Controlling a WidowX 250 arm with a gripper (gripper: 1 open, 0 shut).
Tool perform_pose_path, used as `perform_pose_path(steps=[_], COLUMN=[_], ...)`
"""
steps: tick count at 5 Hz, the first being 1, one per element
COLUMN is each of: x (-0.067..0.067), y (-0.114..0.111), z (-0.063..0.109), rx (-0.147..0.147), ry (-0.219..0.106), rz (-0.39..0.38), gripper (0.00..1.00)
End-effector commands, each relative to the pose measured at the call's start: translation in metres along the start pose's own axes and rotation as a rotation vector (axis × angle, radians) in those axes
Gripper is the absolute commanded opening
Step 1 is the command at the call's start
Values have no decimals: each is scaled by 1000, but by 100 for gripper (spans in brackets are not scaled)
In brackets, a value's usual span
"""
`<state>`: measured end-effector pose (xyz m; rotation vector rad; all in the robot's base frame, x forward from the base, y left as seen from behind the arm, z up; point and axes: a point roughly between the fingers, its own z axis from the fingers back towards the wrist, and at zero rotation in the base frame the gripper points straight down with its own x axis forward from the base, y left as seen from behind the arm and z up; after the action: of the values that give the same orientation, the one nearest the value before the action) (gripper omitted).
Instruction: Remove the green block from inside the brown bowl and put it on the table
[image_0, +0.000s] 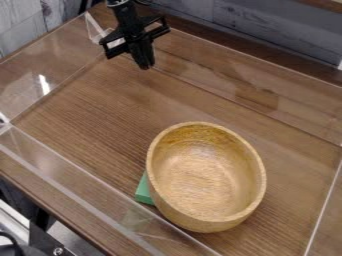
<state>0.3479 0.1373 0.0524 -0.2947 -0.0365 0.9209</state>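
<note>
The brown bowl (206, 175) sits at the near right of the table (107, 110), its hollow bare. The green block (143, 190) lies on the table against the bowl's near-left outer side, partly hidden under the rim. My gripper (142, 62) hangs over the far left of the table, well away from both. Its black fingers are pressed together into one point with nothing between them.
Clear acrylic walls (54, 170) run around the table's edges, close along the near side by the bowl and block. A grey plank wall stands behind the table at the far right.
</note>
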Motion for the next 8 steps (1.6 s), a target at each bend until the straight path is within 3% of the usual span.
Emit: perform_pose_path(steps=[1,3,4,8], x=[-10,-43,-56,-79], y=[-11,-19,-24,-13], z=[43,45,44,47], rx=[-57,-90,-112,-166], ry=[-59,-1,13,82], rz=[-130,-360,-415,-639], gripper=[0,0,0,0])
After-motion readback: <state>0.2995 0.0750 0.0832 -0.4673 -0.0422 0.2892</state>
